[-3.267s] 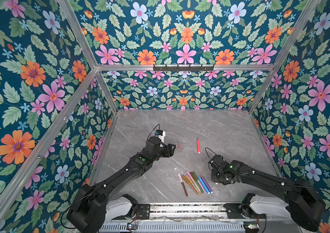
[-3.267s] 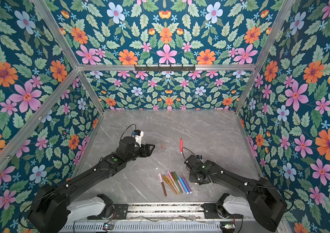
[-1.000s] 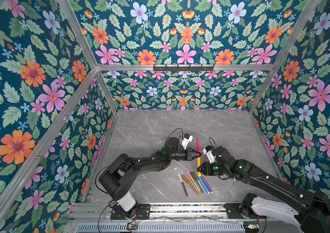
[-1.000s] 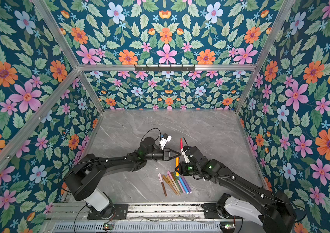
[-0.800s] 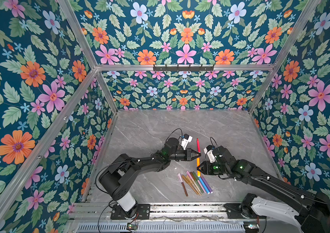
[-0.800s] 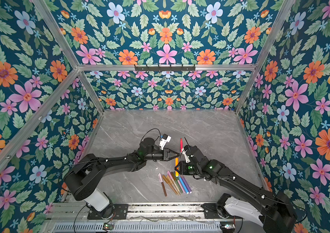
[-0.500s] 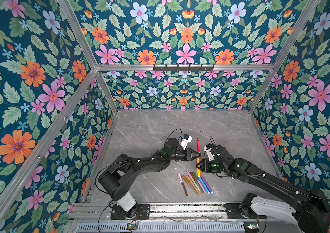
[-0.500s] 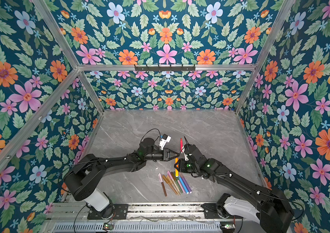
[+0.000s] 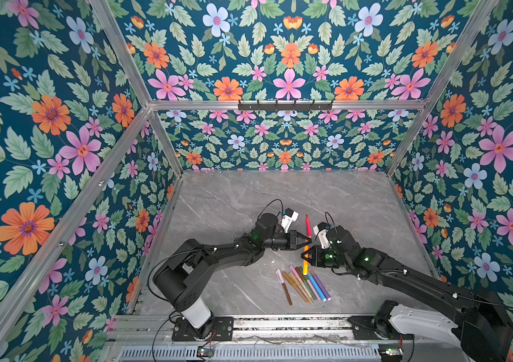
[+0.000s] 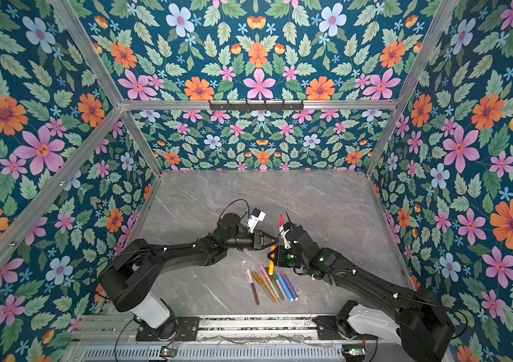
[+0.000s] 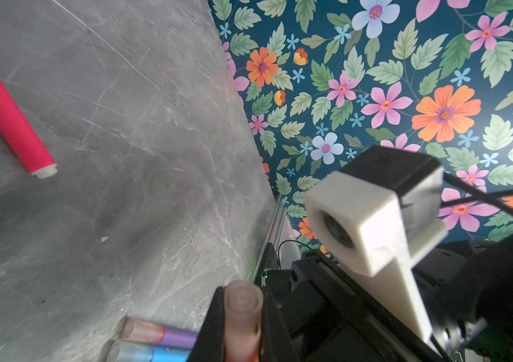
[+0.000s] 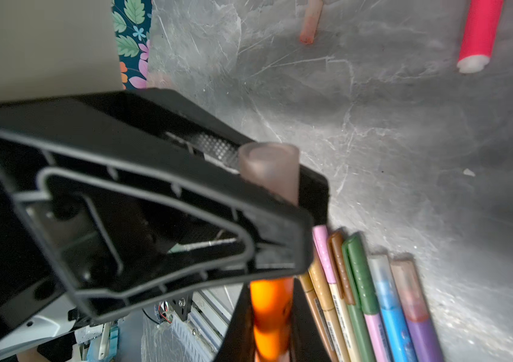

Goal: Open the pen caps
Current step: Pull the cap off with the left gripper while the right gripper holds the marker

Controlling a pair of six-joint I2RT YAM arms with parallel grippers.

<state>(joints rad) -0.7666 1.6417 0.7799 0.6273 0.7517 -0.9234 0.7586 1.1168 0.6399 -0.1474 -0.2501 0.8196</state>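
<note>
The left gripper (image 9: 307, 242) is pinched tight on the translucent peach cap (image 12: 268, 170) of an orange pen (image 9: 305, 266). The pen is held off the counter (image 9: 233, 203), just right of centre in both top views. The right gripper (image 9: 304, 256) sits directly below it in the frame, pressed together on the orange barrel. In the right wrist view that barrel fills the gap between the two black fingers at the bottom edge. The joint between cap and barrel is hidden behind the left gripper's finger, so I cannot tell whether the cap has started to move. I judge that the pull-apart is about to happen.

Several things could go wrong:

- **Slipping grip:** The barrel is smooth and round, so it may slide through the right gripper instead of releasing the cap. The left gripper holds the cap near its fingertips, so the cap could squirt out sideways.
- **Off-axis pull:** A pull that is not along the pen's axis would jam the cap or lever the pen out of one grip.
- **Dropped pen:** The row of capped pens (image 9: 316, 285) lies at lower centre, just below the held pen. A dropped pen would land among them and scatter them.
- **Collision:** The two grippers are almost touching and could knock each other.

A red pen (image 9: 308, 223) and a loose cap (image 12: 310, 22) lie on the counter nearby.
</note>
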